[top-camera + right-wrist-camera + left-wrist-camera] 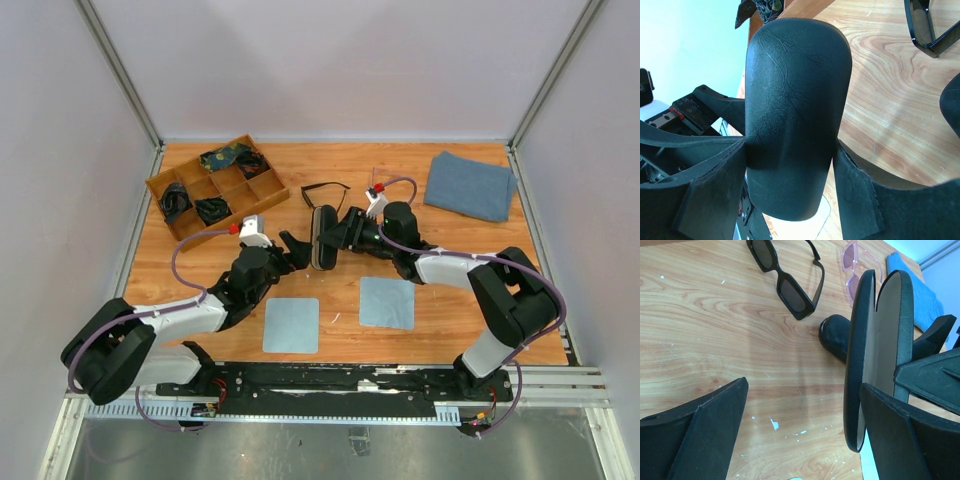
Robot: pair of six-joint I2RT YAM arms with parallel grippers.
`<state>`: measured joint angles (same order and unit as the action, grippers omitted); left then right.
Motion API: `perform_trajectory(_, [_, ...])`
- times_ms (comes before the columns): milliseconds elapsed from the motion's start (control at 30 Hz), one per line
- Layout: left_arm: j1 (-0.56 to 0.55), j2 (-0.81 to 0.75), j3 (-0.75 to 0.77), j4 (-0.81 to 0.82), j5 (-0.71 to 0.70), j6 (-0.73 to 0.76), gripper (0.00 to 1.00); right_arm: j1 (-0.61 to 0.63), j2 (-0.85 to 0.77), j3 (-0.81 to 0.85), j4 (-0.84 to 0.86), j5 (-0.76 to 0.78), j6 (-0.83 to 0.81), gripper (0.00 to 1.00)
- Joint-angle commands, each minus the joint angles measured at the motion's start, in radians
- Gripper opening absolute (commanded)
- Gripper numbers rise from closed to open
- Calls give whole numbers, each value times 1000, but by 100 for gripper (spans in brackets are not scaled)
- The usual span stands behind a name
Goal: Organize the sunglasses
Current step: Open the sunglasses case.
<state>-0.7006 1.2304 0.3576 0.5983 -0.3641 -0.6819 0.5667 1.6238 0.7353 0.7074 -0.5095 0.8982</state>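
**benchrat:** Anyone catch what the jaws were doing in that shot?

**yam_fan:** Yep. The right gripper (790, 145) was clamped on a black case (795, 115), one finger on each side of its shell, holding it up on edge. From the left wrist camera you could see the case was hinged open, pale lining showing. The left gripper (804, 385) was spread about as wide as it goes with nothing in it. The case stood right by its right-hand finger, but I couldn't tell if they touched.

**benchrat:** And the glasses?

**yam_fan:** Neither pair was between any jaws. Both lay on the table (470, 225) just past the case, on the far side from the arm bases. The black sunglasses (787, 277) sat with their arms unfolded. The pink glasses (855, 275) were just to their right, partly hidden behind the case in that view.

**benchrat:** Full count?

**yam_fan:** Two pairs of glasses. One case for sure, plus one dark rounded lump (836, 335) behind it that I couldn't identify. Two pale blue squares near the arms, a left square cloth (291, 325) and a right square cloth (387, 302). One folded cloth (470, 185), darker blue, in the far right corner. One wooden tray (215, 185) far left, with dark bundles in some compartments.
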Motion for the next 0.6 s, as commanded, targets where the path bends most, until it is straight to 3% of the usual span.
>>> perform_trajectory(0, [29, 39, -46, -134, -56, 37, 99, 5, -36, 11, 198, -139, 74, 1])
perform_trajectory(400, [43, 35, -64, -129, -49, 31, 98, -8, -14, 1, 210, -139, 87, 1])
perform_trajectory(567, [43, -49, -58, -186, -59, 41, 98, -8, -1, 25, 106, -139, 35, 1])
